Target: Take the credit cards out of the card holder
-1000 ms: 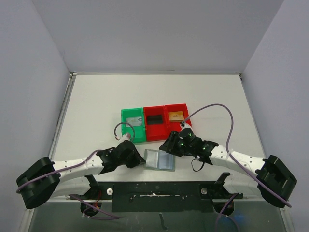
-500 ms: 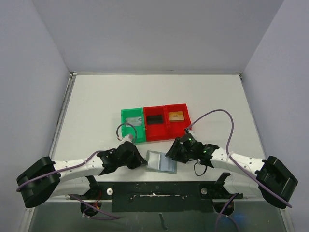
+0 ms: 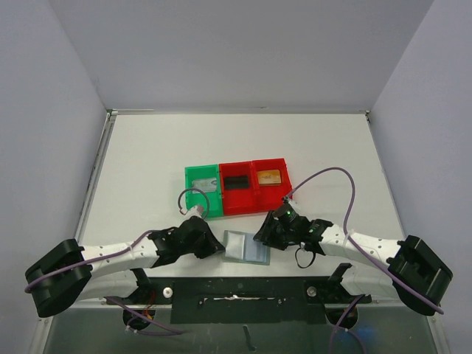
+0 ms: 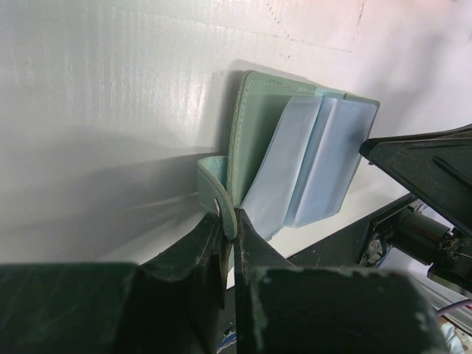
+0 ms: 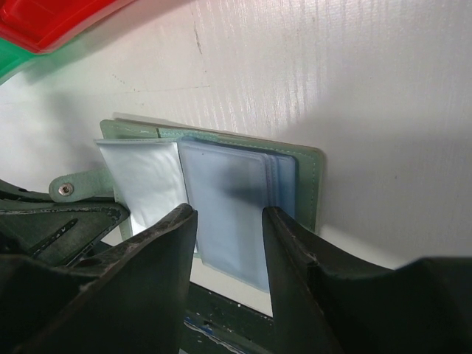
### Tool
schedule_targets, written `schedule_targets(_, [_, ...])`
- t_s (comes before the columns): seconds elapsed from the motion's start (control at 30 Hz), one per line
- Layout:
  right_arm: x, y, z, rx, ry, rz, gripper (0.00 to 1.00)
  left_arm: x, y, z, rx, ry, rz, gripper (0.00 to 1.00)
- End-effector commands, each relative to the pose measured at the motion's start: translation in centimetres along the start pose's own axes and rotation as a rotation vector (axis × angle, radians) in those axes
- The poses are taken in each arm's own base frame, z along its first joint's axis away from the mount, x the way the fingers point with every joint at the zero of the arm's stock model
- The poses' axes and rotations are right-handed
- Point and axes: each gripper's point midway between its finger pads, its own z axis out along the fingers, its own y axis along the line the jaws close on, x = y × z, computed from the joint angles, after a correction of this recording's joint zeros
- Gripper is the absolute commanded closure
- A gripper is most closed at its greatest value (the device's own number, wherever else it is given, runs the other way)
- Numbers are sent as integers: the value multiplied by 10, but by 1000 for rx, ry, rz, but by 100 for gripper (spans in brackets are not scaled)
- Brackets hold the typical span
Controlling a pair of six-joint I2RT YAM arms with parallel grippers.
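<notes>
The card holder (image 3: 245, 245) lies open on the table near the front edge, green cover down and pale blue inner panels up. My left gripper (image 3: 218, 247) is at its left side, shut on the holder's snap strap (image 4: 221, 199). My right gripper (image 3: 259, 234) is open over the right panel (image 5: 228, 192), one finger on each side of it. Layered pale blue edges (image 5: 279, 181) show at that panel's right side. I cannot tell the credit cards apart from the clear pockets. In the left wrist view the holder (image 4: 254, 125) has its panels lifted slightly.
Just behind the holder stands a row of bins: a green bin (image 3: 190, 193) with a pale card, a red bin (image 3: 251, 200) with a dark card, a red bin (image 3: 284, 168) with a gold card. The black base rail (image 3: 243, 291) runs right in front.
My right gripper has come down and toward the front, from beside the red bins to over the holder's right panel. The left gripper has pinched tighter on the strap.
</notes>
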Motion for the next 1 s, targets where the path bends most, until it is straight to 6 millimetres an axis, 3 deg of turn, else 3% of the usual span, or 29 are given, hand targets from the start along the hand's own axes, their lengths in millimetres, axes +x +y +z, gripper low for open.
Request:
schedule_targets(0.0, [-11,19,-9,-44,-45,-22,57,-8,-17,-7,45,-38,4,100])
schedule_targets(0.27, [1,11,2,-33,4,-16,61,-5,-21,-7,53,-39,7,100])
schedule_targets(0.7, [0,47,2,-180,24,-51,64,-1,-20,-5,48,-31,12,100])
schedule_targets(0.97, [-3,50,-2,-181,13,-52,65,0,-18,-5,35,-31,10,100])
